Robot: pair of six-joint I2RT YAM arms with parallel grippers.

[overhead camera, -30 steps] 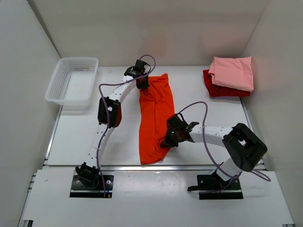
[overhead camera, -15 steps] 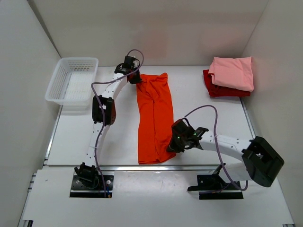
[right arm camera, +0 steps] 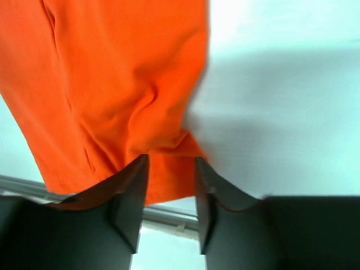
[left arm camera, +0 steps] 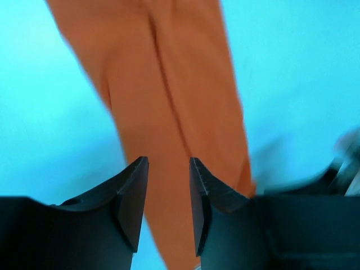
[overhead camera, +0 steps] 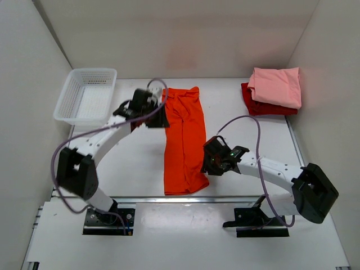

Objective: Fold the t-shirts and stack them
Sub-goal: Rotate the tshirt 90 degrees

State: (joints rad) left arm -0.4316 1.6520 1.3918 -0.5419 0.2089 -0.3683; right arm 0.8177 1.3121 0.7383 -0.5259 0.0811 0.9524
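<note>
Orange trousers lie flat on the bench [overhead camera: 135, 163], just right of your left hand [left arm camera: 169, 163] and just left of your right hand [right arm camera: 170, 160], both with fingers apart.

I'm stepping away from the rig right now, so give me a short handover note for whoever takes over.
Left gripper: open, empty, by the orange trousers' far left edge.
Right gripper: open, empty, by their near right edge.
Done: pink shirt folded on dark red shirt, far right corner.
To do: orange trousers lie in a long narrow strip; probably fold them shorter, then stack them.
</note>
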